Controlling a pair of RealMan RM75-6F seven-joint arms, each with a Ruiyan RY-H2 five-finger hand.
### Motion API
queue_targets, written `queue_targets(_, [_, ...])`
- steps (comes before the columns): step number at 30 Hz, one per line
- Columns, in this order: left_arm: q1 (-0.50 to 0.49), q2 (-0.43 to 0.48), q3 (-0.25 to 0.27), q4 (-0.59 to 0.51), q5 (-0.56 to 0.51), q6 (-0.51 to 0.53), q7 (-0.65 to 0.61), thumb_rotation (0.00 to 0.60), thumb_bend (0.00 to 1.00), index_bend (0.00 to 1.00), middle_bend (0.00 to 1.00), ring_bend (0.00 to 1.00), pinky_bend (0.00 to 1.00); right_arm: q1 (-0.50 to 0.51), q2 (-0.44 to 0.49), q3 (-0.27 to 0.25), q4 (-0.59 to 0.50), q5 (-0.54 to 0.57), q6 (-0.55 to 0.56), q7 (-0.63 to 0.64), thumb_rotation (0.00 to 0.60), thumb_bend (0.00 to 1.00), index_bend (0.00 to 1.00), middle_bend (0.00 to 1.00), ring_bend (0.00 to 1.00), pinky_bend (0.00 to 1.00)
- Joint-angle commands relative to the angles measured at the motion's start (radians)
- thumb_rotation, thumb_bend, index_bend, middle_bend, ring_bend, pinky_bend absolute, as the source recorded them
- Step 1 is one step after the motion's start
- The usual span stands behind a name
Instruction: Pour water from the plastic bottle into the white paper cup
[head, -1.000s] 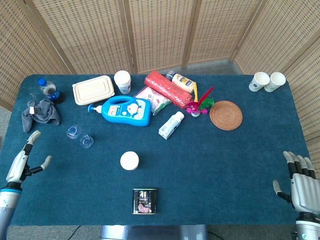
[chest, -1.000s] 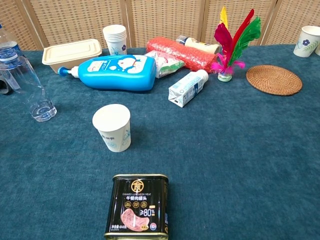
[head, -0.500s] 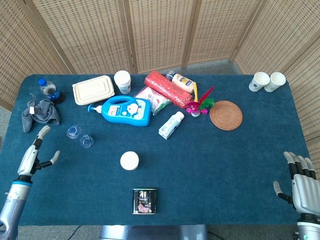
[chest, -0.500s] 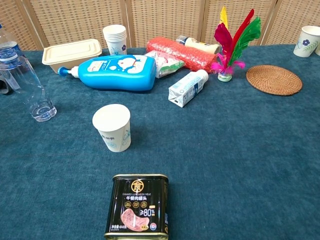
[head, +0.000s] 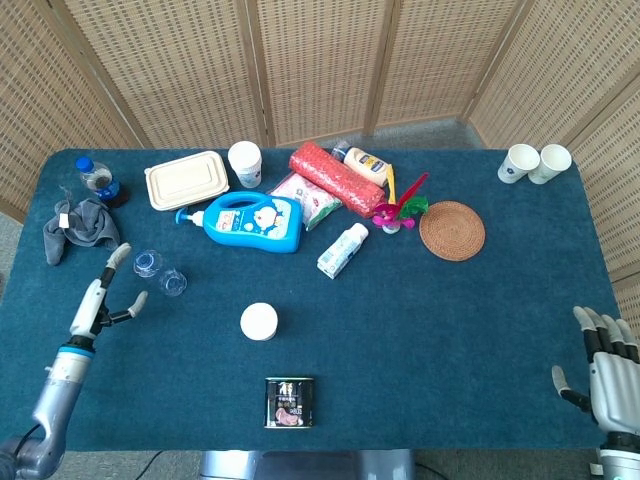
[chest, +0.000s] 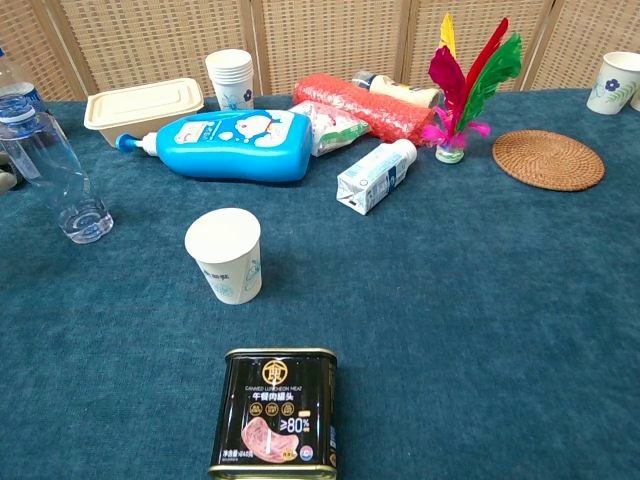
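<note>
Head and chest views of the desk (head: 420, 340), covered in dark teal cloth. The left hand (head: 105, 296) hovers near the desk's left edge with its fingers spread wide and nothing in them; its fingertips point toward the plastic bottle (chest: 55, 172), which stands upright just beside it, near but apart from the hand. In the head view the bottle appears from above as clear rings (head: 160, 272). The right hand (head: 608, 375) sits at the desk's front right corner, palm down, fingers apart and holding nothing.

The white paper cup (head: 259, 321) stands upright and open in the front middle of the desk, well apart from both hands; in the chest view (chest: 225, 254) its inside looks white and its wall carries a pale blue print. A black tin can (chest: 279, 412) lies flat near the front edge, just in front of the cup.

Along the back half of the desk lie a blue detergent bottle (head: 248, 221) on its side, a beige lunch box (head: 187, 179), a stack of paper cups (head: 244, 163), a red roll (head: 337, 179), a small white carton (head: 343, 250), a feather shuttlecock (chest: 462, 85) and a woven coaster (head: 452, 230). Two printed cups (head: 534, 163) stand at the back right corner. A grey cloth (head: 80, 225) lies by the left edge, with a blue-capped bottle (head: 96, 179) near the back left corner.
</note>
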Motion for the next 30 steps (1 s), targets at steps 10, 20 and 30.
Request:
queue_targets(10, [-0.053, -0.079, 0.004, 0.084, 0.017, -0.02, -0.169, 0.482, 0.47, 0.0, 0.0, 0.0, 0.09, -0.013, 0.014, -0.009, -0.007, 0.001, 0.004, 0.009, 0.591, 0.4, 0.0, 0.09, 0.0, 0.0])
queue_targets(20, [-0.065, -0.121, 0.009, 0.142, 0.014, -0.015, -0.215, 0.524, 0.65, 0.17, 0.14, 0.2, 0.36, -0.024, 0.023, -0.012, -0.009, 0.001, 0.011, 0.027, 0.591, 0.4, 0.0, 0.09, 0.0, 0.0])
queue_targets(30, [-0.07, -0.135, 0.007, 0.161, 0.006, 0.001, -0.165, 0.6, 0.7, 0.31, 0.28, 0.33, 0.47, -0.029, 0.027, -0.013, -0.011, -0.007, 0.014, 0.039, 0.591, 0.4, 0.0, 0.09, 0.0, 0.0])
